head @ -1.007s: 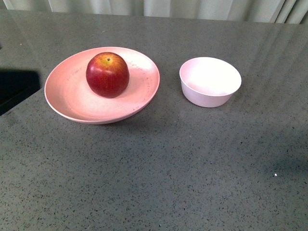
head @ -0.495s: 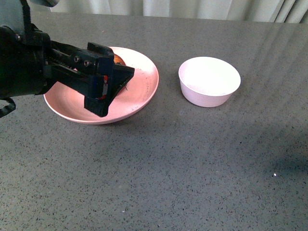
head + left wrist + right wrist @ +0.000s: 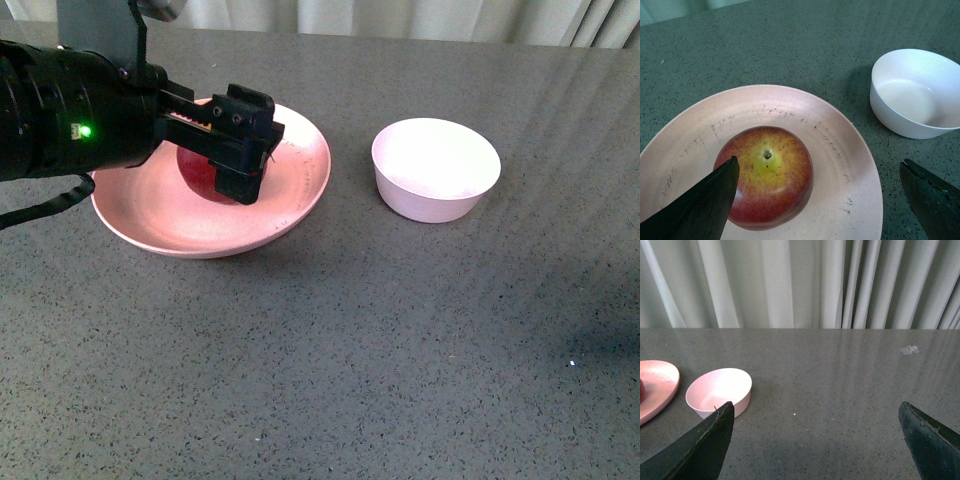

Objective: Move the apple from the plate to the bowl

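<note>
My left claw point(image 3: 819, 165) is spread wide above the glossy deep-red apple point(image 3: 767, 182), ready to straddle it where it sits on the wide, shallow pale pink plate point(image 3: 850, 200). The small deep pink-white bowl point(image 3: 912, 95) stands empty just beside the plate, and my right claw point(image 3: 816, 407) idles open

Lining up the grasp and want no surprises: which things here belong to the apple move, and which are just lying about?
In the job: apple, plate, bowl, open left gripper.
Lying about: pale scrap on the table, white speck, curtain.
</note>
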{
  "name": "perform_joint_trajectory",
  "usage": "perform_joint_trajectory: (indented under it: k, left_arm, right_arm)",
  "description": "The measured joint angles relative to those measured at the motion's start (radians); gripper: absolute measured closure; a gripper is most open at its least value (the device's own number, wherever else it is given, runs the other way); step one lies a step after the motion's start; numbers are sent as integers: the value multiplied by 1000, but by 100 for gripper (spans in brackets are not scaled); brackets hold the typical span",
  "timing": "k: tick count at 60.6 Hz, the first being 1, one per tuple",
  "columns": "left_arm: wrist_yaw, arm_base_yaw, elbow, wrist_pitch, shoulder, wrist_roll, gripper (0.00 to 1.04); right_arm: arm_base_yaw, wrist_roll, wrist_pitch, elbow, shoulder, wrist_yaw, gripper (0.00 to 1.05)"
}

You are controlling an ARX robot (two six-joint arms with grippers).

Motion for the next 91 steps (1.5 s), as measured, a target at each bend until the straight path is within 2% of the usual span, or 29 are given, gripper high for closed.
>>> perform_joint_trajectory:
  k: [38,69,73,76,91]
  left_arm:
    - [-107,5,152,-2,172,22,9]
    - [-132,23,182,0,235,46,9]
    - [-133,21,182,5,236,53,22]
    - [-132,20,182,5,236,59,27]
    - [-91,8,208,-36,233,62,30]
  right_arm:
    - [0,0,0,0,0,0,9]
    - [0,0,0,0,0,0,9]
    - [0,0,0,0,0,0,9]
    - [0,0,0,0,0,0,9]
    - [0,0,0,0,0,0,9]
